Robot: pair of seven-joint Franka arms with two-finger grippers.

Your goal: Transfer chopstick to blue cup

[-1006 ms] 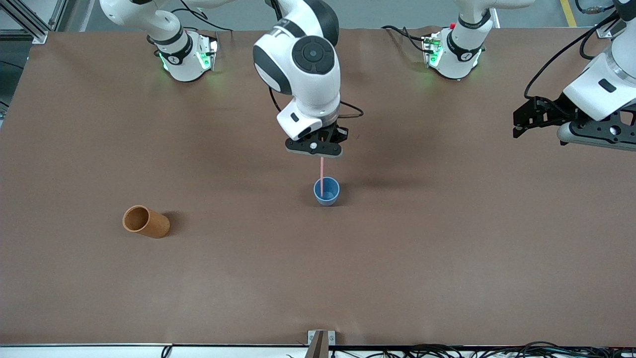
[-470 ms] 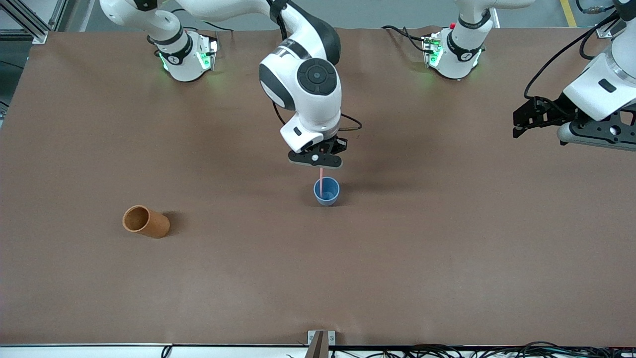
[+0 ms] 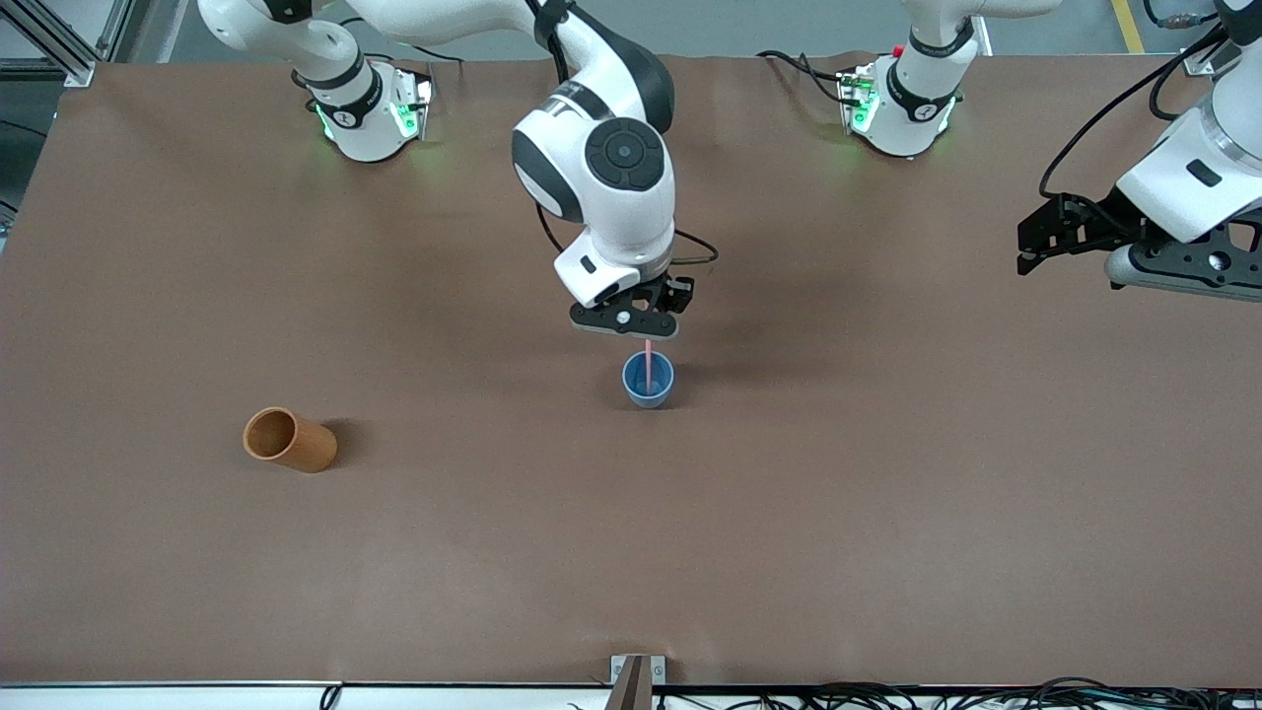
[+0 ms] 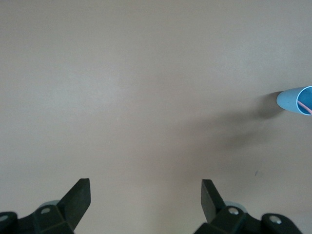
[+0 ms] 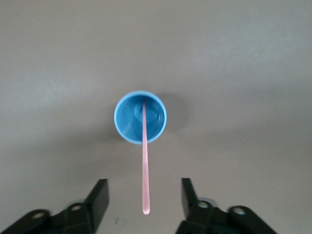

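The blue cup [image 3: 648, 385] stands upright in the middle of the table. The pink chopstick [image 3: 647, 357] stands in it, its lower end on the cup's bottom and its upper end sticking out above the rim. My right gripper [image 3: 632, 331] hangs just over the cup and is open. In the right wrist view the chopstick [image 5: 145, 165] rises from the cup [image 5: 127, 119], and its top lies free between the spread fingers of that gripper [image 5: 144, 183], touching neither. My left gripper [image 3: 1031, 248] waits open over the left arm's end of the table, with nothing in it [image 4: 146, 188].
An orange-brown cup [image 3: 289, 440] stands upright toward the right arm's end, nearer the front camera than the blue cup. The left wrist view catches the blue cup [image 4: 292, 100] at its edge. Brown table surface [image 3: 887, 513] surrounds both cups.
My right gripper came down over the blue cup and opened. The chopstick left its grip and sank deeper into the cup. The left arm has not moved.
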